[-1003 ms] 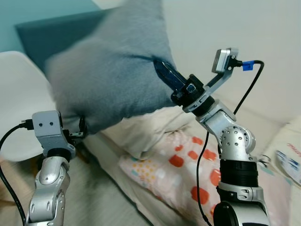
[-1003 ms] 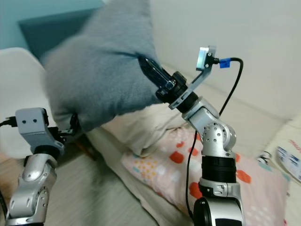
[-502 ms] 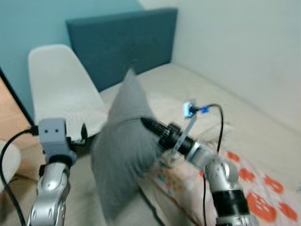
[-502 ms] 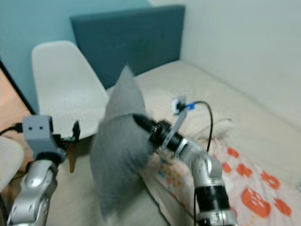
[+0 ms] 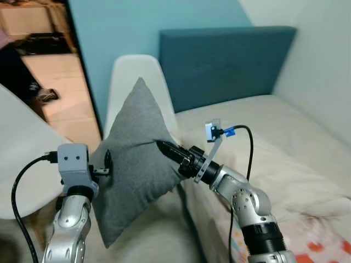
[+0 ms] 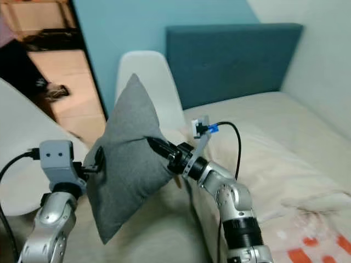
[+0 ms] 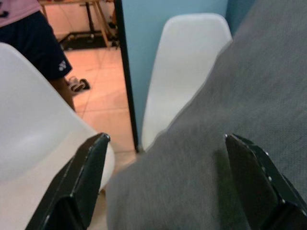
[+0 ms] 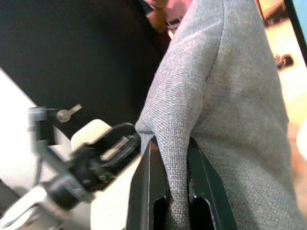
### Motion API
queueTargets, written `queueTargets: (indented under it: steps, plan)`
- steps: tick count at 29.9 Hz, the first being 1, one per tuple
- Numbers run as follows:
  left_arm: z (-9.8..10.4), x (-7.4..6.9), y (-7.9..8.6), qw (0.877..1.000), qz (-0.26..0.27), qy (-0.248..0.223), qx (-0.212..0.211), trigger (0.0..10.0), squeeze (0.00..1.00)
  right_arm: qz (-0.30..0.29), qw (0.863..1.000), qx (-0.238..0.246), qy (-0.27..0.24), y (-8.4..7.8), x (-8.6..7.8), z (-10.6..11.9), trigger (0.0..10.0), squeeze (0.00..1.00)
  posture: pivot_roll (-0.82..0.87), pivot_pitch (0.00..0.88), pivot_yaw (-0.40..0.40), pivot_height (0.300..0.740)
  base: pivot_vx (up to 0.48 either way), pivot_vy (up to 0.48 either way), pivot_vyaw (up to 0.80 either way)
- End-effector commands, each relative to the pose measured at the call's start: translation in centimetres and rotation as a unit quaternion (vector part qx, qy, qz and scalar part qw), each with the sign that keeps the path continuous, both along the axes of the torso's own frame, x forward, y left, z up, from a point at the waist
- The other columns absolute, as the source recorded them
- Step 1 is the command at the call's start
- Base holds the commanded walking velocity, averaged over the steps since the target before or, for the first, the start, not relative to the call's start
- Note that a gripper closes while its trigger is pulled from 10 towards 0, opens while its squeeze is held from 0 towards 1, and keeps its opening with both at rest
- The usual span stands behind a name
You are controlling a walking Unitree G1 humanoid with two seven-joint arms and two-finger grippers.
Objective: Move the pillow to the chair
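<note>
A grey pillow (image 5: 134, 170) hangs in the air in front of a white shell chair (image 5: 134, 74). My right gripper (image 5: 162, 147) is shut on a fold of its fabric near the middle; the right wrist view shows the fold (image 8: 170, 191) pinched between the two black fingers. My left gripper (image 5: 107, 164) is at the pillow's left edge. In the left wrist view it (image 7: 167, 139) is open wide, with the pillow's grey cloth (image 7: 230, 96) lying across the gap and the chair (image 7: 184, 62) beyond.
A bed (image 5: 285, 142) with a teal headboard (image 5: 225, 60) lies to the right. A second white chair (image 5: 22, 148) stands close on the left. Past a dark door edge, a person (image 7: 33, 43) stands on the tiled floor.
The camera has swung left, from the bed to the white chair. My right gripper has carried the pillow off the bed and down in front of the chair, still pinched.
</note>
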State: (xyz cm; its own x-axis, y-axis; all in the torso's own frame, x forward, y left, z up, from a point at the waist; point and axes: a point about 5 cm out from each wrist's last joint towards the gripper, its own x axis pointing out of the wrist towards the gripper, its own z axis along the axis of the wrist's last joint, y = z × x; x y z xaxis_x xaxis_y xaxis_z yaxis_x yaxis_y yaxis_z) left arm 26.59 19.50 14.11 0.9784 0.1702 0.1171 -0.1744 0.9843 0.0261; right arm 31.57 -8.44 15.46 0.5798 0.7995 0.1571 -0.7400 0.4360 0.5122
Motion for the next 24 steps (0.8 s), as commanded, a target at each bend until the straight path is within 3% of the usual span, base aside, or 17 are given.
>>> queueTargets:
  steps: [1,3,7,8,13,14,17,18,24]
  plan:
    - [-0.1,0.1,-0.1,1.000,-0.004,0.005,0.006,10.0,0.00,-0.025,0.999,0.008,-0.025,-0.5,0.6,1.1,3.6,0.00,0.09,0.000,-0.035,0.740,0.315,0.000,0.00]
    - [0.0,0.1,-0.1,1.000,-0.005,0.004,0.007,10.0,0.00,-0.029,0.999,0.005,-0.028,-0.7,0.7,1.1,2.2,0.00,0.09,0.000,-0.036,0.740,0.319,0.000,0.00]
    - [0.1,0.2,-0.1,1.000,-0.006,0.003,0.008,10.0,0.00,-0.030,0.999,0.012,-0.030,-0.8,0.7,1.2,1.8,0.00,0.09,0.000,-0.035,0.740,0.328,0.000,0.00]
    - [0.1,0.3,-0.1,1.000,-0.006,0.002,0.008,10.0,0.00,-0.030,0.999,0.013,-0.031,-0.8,0.7,1.2,0.0,0.00,0.09,0.000,-0.037,0.740,0.326,0.000,0.00]
    - [0.1,0.4,-0.2,1.000,-0.007,0.001,0.008,10.0,0.00,-0.032,0.999,0.013,-0.032,-0.9,0.8,1.1,0.0,0.00,0.09,0.000,-0.037,0.740,0.331,0.000,0.00]
    - [0.1,0.4,-0.2,1.000,-0.008,0.002,0.008,10.0,0.00,-0.040,0.999,0.001,-0.028,-1.0,0.9,0.9,2.1,0.00,0.09,0.000,-0.038,0.740,0.330,0.000,0.00]
    - [0.1,0.4,-0.2,1.000,-0.008,0.002,0.008,10.0,0.00,-0.040,0.999,0.001,-0.028,-1.0,0.9,0.9,2.1,0.00,0.09,0.000,-0.038,0.740,0.330,0.000,0.00]
    - [0.0,0.4,-0.3,1.000,-0.012,0.004,0.007,10.0,0.00,-0.066,0.998,-0.017,-0.018,-1.4,1.4,0.4,10.0,0.00,0.08,0.000,-0.037,0.740,0.330,0.000,0.00]
    - [-0.9,-0.2,-0.8,1.000,-0.022,0.019,0.003,10.0,0.00,-0.138,0.989,-0.057,0.010,-3.0,2.4,-1.0,10.0,0.00,0.08,0.000,-0.039,0.740,0.333,0.000,0.00]
